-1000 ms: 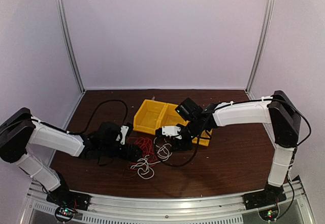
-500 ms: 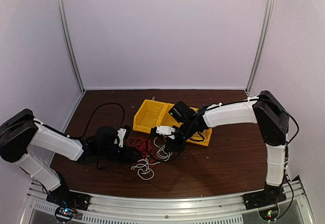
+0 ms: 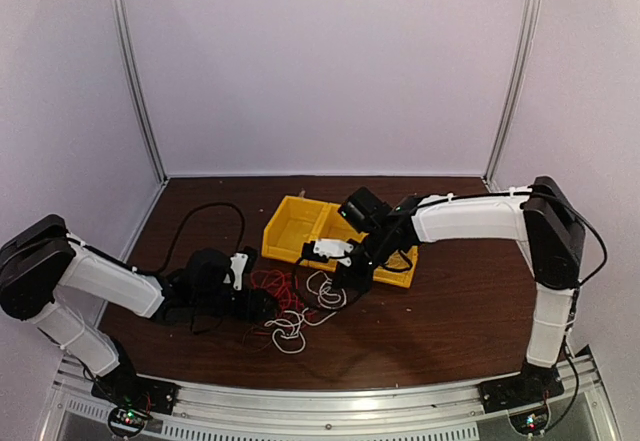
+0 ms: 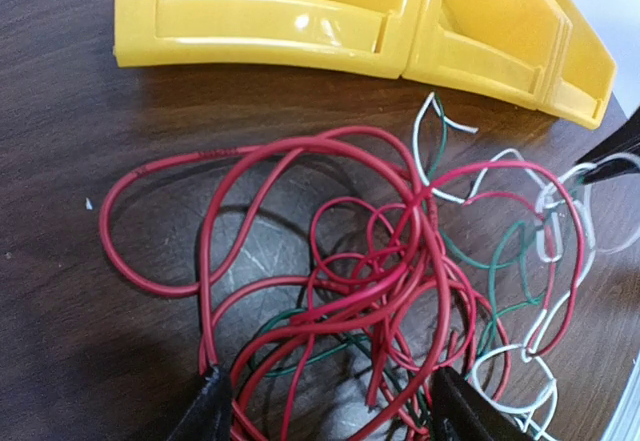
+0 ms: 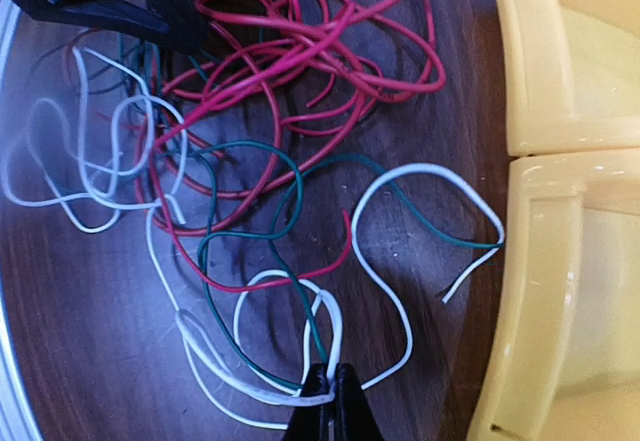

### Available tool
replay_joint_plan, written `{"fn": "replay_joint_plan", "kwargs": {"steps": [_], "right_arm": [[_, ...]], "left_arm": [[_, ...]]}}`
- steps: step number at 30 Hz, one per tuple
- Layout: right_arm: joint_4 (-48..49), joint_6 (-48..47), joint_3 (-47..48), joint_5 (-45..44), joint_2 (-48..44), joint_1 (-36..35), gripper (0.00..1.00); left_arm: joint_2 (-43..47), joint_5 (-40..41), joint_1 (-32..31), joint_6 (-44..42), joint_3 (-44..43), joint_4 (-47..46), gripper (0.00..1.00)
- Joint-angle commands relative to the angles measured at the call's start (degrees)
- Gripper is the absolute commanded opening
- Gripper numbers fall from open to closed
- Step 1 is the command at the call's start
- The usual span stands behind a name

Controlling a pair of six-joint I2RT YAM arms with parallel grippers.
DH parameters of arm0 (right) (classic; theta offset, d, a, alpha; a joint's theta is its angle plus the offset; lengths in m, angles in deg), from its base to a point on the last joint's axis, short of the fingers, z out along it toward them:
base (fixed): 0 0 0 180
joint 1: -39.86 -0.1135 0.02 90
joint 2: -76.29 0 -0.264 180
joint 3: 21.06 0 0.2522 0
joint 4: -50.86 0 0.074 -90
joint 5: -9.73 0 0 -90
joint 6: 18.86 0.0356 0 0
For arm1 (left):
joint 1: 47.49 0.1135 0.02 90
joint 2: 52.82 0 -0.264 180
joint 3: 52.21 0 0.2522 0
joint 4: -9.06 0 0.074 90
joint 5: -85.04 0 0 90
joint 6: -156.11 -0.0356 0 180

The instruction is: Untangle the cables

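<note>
The cables (image 3: 290, 306) lie in one mixed clump on the brown table in front of the yellow bins. In the left wrist view red cables (image 4: 330, 291) fill the middle, with green and white strands to the right. My left gripper (image 4: 335, 416) is open, low over the table, its fingers straddling the near part of the red loops. My right gripper (image 5: 330, 389) is shut on white cable (image 5: 428, 168) loops at the clump's right side, and a green cable (image 5: 250, 146) runs into the same pinch. From above, the left gripper (image 3: 262, 304) and right gripper (image 3: 340, 279) sit at opposite sides of the clump.
Three joined yellow bins (image 3: 300, 226) stand just behind the clump, close to my right gripper; they appear as yellow bins (image 4: 270, 21) in the left wrist view and yellow bins (image 5: 570, 161) in the right. A thick black arm cable (image 3: 200, 216) loops at back left.
My right gripper has closed on the white loops and pulled slightly right and back with them. My left gripper has stayed low at the red loops, still open.
</note>
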Motion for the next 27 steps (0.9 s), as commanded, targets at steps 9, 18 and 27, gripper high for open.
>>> {"fn": "replay_joint_plan", "kwargs": {"steps": [9,18,27], "right_arm": [[-10.23,0.16,6.47,4.99,-13.64,-2.02,0.01],[-10.27,-6.57,-0.6,-2.57,-6.54,-6.46,0.04],[-5.49,-0.76,-5.53,-5.5,-9.18,-6.14,0.35]], "left_arm": [[5.59,1.76,-0.06,-1.03,3.21,0.59,0.63],[27.21,10.77,-0.17,-3.52,3.3,15.81,0.69],[29.66,11.57,-0.17,-2.97,4.0,16.63,0.71]]}}
